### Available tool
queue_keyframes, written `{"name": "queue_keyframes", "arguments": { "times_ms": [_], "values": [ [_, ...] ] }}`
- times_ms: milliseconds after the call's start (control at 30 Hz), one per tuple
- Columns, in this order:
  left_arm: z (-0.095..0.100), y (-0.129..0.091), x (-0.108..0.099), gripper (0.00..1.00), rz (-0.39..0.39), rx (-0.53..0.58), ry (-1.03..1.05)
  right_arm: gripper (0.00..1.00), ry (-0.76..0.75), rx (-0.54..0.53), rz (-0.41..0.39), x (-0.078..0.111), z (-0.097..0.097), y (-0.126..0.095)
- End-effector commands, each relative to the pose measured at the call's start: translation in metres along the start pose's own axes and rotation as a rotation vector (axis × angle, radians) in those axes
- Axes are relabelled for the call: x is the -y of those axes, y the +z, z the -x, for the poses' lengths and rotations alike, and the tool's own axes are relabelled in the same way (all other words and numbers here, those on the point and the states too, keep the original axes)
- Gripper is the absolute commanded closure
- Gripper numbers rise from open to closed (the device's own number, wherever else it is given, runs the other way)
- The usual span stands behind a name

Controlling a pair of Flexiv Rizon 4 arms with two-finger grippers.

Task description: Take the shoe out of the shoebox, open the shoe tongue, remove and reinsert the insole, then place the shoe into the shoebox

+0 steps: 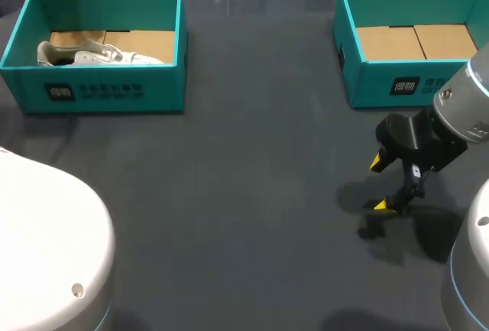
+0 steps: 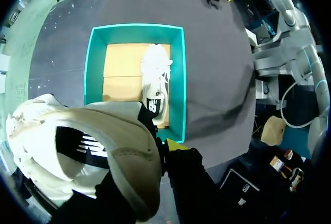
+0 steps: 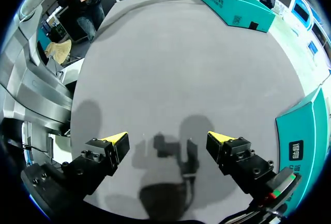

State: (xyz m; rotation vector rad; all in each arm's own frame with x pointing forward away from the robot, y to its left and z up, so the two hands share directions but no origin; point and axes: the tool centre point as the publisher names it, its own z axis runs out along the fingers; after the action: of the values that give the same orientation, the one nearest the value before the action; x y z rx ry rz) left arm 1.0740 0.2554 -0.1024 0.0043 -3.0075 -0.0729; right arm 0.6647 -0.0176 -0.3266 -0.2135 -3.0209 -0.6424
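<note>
Grey table (image 1: 252, 193) carries two teal boxes: your left shoebox (image 1: 92, 90) holds a white shoe (image 1: 99, 56), and the right shoebox (image 1: 397, 82) shows its cardboard floor. Your right gripper (image 1: 382, 186) hangs over the table, jaws spread. A second shoe (image 2: 129, 151) masks your left gripper (image 2: 168, 149), so you cannot tell its grip.

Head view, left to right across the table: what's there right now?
The left shoebox holding the white shoe → the right shoebox, empty. The right gripper, open, hangs on the near side of that second box, so it gets no place of its own.
</note>
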Motion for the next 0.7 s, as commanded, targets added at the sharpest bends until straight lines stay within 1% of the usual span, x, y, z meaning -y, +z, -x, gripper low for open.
{"name": "queue_keyframes", "arguments": {
  "times_ms": [33, 67, 133, 200, 267, 300, 700],
  "values": [
    [0.012, 0.003, -0.010, 1.00, 0.037, 0.004, 0.094, 0.00, 0.000, 0.003, -0.001, 0.000, -0.002, -0.001],
    [0.011, 0.004, -0.013, 1.00, 0.047, 0.012, 0.178, 0.00, 0.000, 0.003, -0.001, 0.000, -0.002, -0.001],
    [0.009, 0.005, -0.018, 1.00, 0.063, 0.040, 0.230, 0.00, 0.000, 0.003, -0.001, 0.000, -0.002, -0.001],
    [0.006, 0.007, -0.024, 1.00, 0.077, 0.040, 0.356, 0.00, 0.000, 0.003, -0.001, 0.000, -0.002, -0.001],
    [-0.002, 0.010, -0.030, 1.00, 0.130, 0.043, 0.575, 0.00, 0.000, 0.003, -0.001, 0.000, -0.002, -0.001],
    [-0.004, 0.011, -0.033, 1.00, 0.145, 0.050, 0.629, 0.00, 0.000, 0.003, -0.001, 0.000, -0.002, -0.001],
    [-0.004, 0.011, -0.033, 1.00, 0.145, 0.050, 0.629, 0.00, 0.000, 0.003, -0.001, 0.000, -0.002, -0.001]
  ]
}}
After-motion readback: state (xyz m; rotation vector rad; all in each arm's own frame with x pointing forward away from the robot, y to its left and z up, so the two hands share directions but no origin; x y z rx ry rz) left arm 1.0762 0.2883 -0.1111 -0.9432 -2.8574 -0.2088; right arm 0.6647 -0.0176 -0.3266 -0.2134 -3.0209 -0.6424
